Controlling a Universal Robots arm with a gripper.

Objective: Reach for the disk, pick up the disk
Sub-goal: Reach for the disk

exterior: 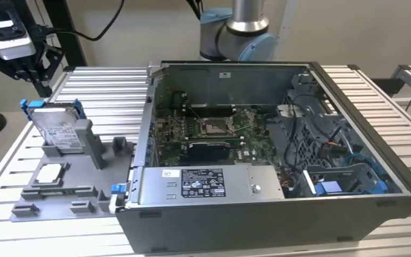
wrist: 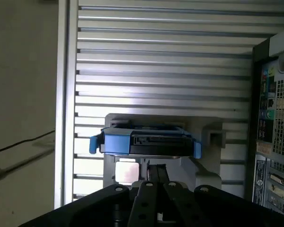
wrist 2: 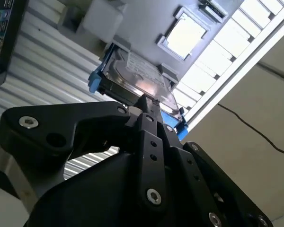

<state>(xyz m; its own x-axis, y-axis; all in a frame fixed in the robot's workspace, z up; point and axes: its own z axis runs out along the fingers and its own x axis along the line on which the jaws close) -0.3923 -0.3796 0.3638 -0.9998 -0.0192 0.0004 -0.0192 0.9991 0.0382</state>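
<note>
The gripper's black linkage looms closest in the second wrist view, and its jaws seem pressed together with nothing between them, though the angle makes this hard to confirm. Just past their tip, the disk stands tilted on edge in a grey fixture, label up and with blue rails along its sides. In the exterior view the gripper hangs above the disk, apart from it, at the exterior view's left of the open computer case. A small square chip lies in the fixture nearby, on the slatted table.
</note>
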